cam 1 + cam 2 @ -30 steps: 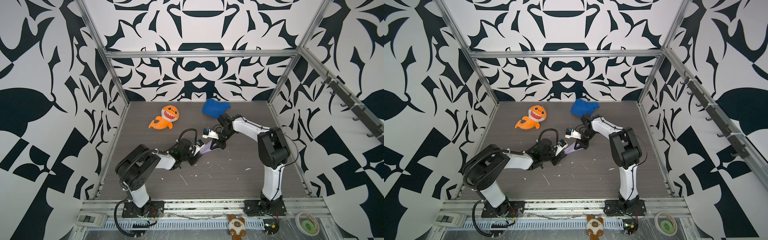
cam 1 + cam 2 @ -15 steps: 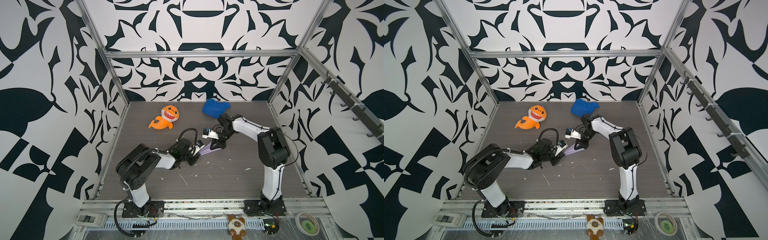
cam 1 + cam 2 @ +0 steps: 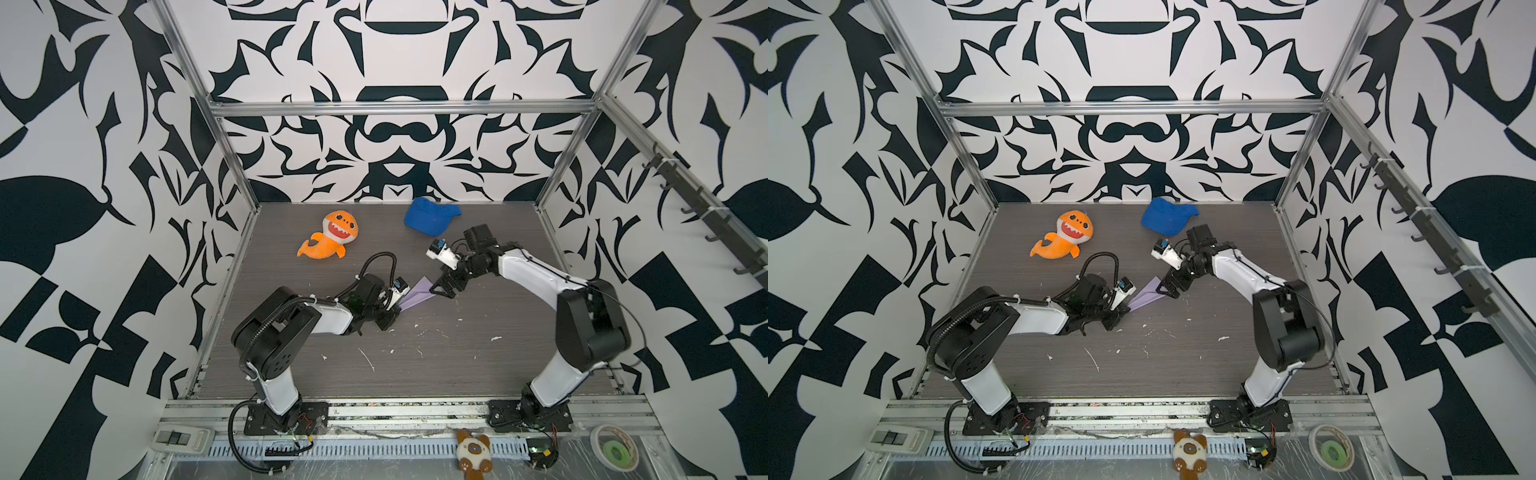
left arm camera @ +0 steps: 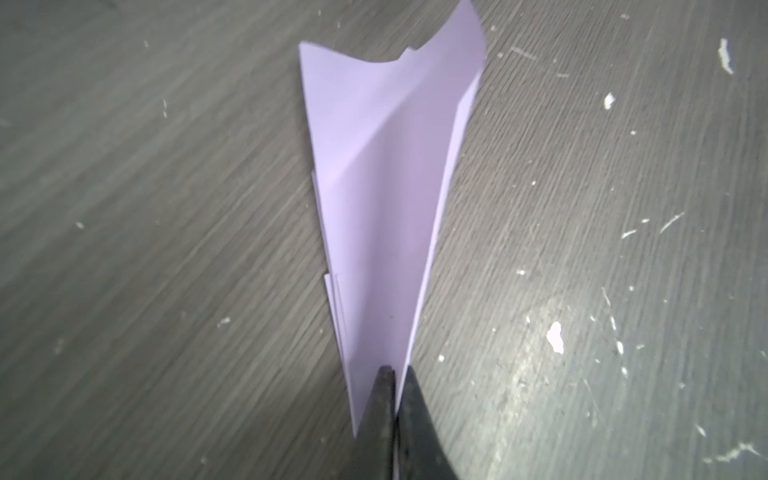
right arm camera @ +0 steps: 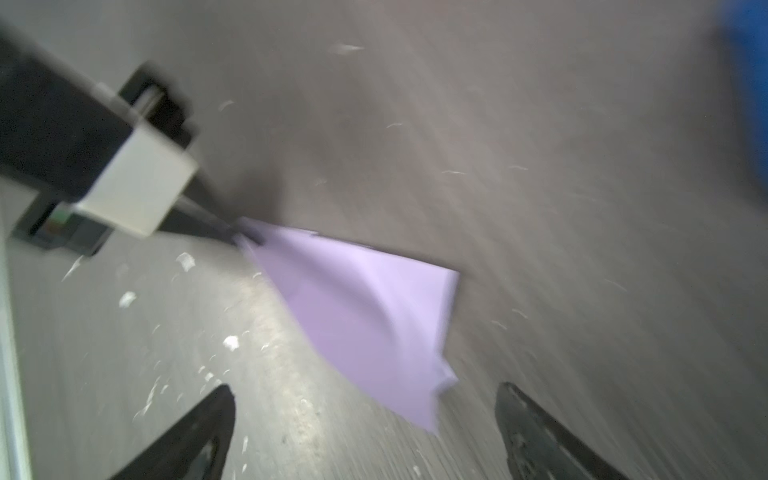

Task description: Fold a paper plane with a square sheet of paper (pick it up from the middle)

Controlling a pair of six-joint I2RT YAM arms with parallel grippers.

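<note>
Clearly the folding is far along: the square sheet is now a pale-lavender, matte paper plane [image 3: 417, 296], a long narrow pointed dart with a centre crease and several stacked layers in the left wrist view [image 4: 386, 208]. It lies about mid-way across the grey wood-grain tabletop [image 3: 415, 365], between the two arms, in both top views [image 3: 1148, 296].

The left hand [image 4: 395, 374] is clenched on the dart's narrow nose, jaws pressed together over the paper. The right hand [image 5: 365, 388] is released, its jaws spread wide on either side of the broad tail and gripping nothing; that view is blurred. Whether the tail rests on the tabletop or is slightly raised I cannot tell.

What seems left, as I judge it, is small: the tail edge looks curled and uneven, so the wings may need flattening or spreading, and the plane setting down.

No real container is on the tabletop. The crumpled blue fabric cap [image 3: 430, 216] sits at the back with nothing seen in it, well apart from the orange plush shark [image 3: 330, 237].
</note>
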